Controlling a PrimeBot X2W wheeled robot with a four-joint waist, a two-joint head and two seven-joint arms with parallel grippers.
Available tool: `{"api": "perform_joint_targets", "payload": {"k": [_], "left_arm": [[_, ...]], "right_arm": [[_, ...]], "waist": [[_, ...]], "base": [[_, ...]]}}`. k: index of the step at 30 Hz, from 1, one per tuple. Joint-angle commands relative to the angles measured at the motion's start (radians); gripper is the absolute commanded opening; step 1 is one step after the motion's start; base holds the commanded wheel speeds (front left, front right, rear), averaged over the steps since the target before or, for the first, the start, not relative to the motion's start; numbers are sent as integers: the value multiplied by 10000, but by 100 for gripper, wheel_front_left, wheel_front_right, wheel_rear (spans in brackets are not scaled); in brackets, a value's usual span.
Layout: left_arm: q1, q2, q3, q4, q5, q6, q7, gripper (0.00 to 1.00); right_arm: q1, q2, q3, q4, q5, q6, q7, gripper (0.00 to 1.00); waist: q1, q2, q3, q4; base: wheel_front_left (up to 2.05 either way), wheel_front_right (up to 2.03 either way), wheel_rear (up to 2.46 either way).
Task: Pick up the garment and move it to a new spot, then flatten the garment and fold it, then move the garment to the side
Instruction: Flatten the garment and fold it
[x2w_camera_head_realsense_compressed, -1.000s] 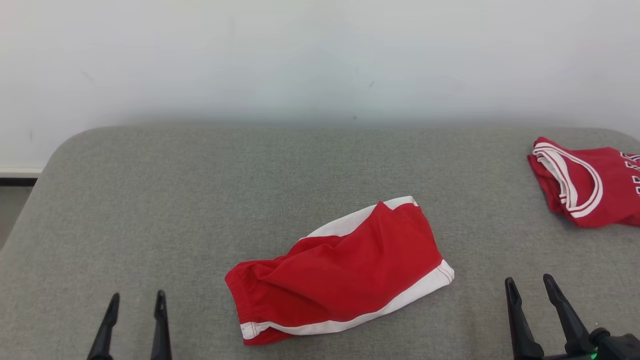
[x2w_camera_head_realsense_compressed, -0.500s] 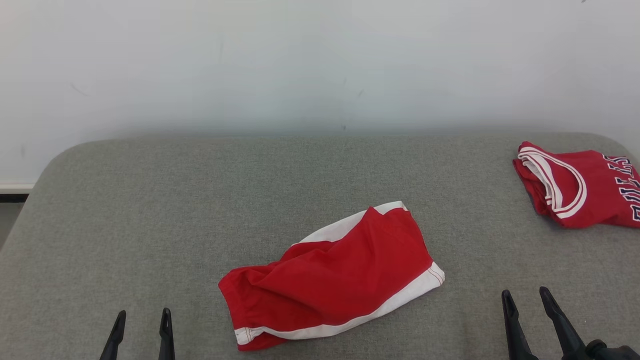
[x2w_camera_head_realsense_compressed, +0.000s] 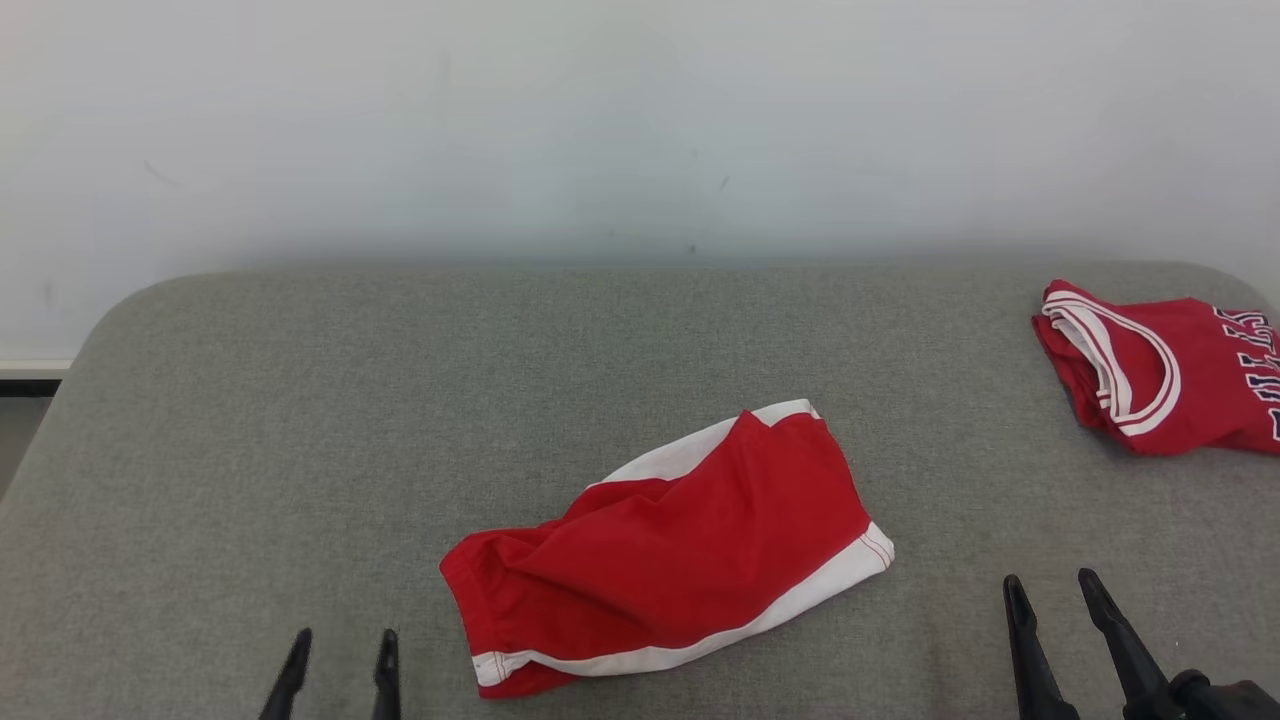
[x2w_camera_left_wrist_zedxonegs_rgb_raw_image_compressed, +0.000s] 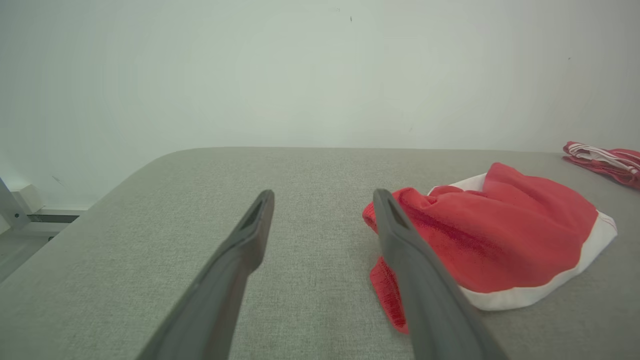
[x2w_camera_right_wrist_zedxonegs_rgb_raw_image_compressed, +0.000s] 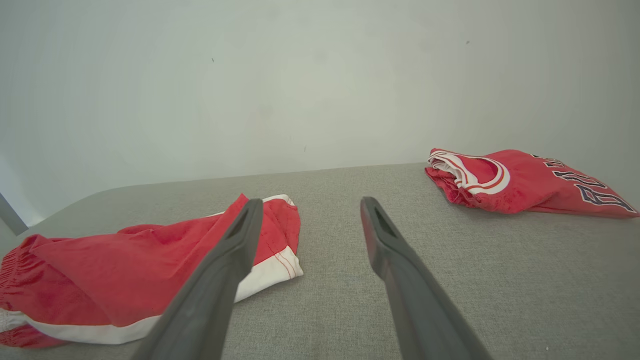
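Shorts (x2w_camera_head_realsense_compressed: 670, 550), red with white bands, lie crumpled on the grey counter (x2w_camera_head_realsense_compressed: 300, 420), near its middle and close to the near edge. The gathered waistband end points to the near left, and the leg end with the white hem points to the far right. One white band runs along the near side, and another shows at the far edge. The cloth is not flat; folds rise in the left half. The left end effector (x2w_camera_head_realsense_compressed: 345, 635) is at the near left, just beside the waistband end. It is spread wide and holds nothing. In the left wrist view its right finger crosses in front of the waistband, but I cannot tell if it touches the cloth. The right end effector (x2w_camera_head_realsense_compressed: 1048, 578) is at the near right, apart from the hem, also spread wide and empty. A red jersey (x2w_camera_head_realsense_compressed: 1170, 380) with white trim and dark letters lies folded at the far right of the counter, well apart from the shorts. A pale wall (x2w_camera_head_realsense_compressed: 600, 120) stands behind the counter.
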Motion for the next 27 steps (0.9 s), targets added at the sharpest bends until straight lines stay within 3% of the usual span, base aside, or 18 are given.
{"api": "perform_joint_targets", "payload": {"k": [1, 10, 16, 27], "left_arm": [[-129, 48, -275, 184, 133, -86, -31, 100], [-705, 235, -1848, 1585, -312, -200, -31, 100], [-1589, 518, -2953, 2729, -1170, -201, -31, 100], [-2636, 824, -3906, 3808, -1804, -203, -31, 100]], "right_arm": [[-178, -129, 42, 113, 34, -29, 4, 100], [-1294, -534, 594, 1243, 114, -29, 225, 100], [-2218, -790, 1147, 2423, 185, -29, 467, 100], [-3870, -866, 2341, 4876, 501, -29, 377, 100]], "waist": [[1, 0, 75, 86], [1, 0, 501, 304], [1, 0, 872, 383], [1, 0, 1331, 475]], "base": [[0, 0, 0], [0, 0, 0], [0, 0, 0], [0, 0, 0]]}}
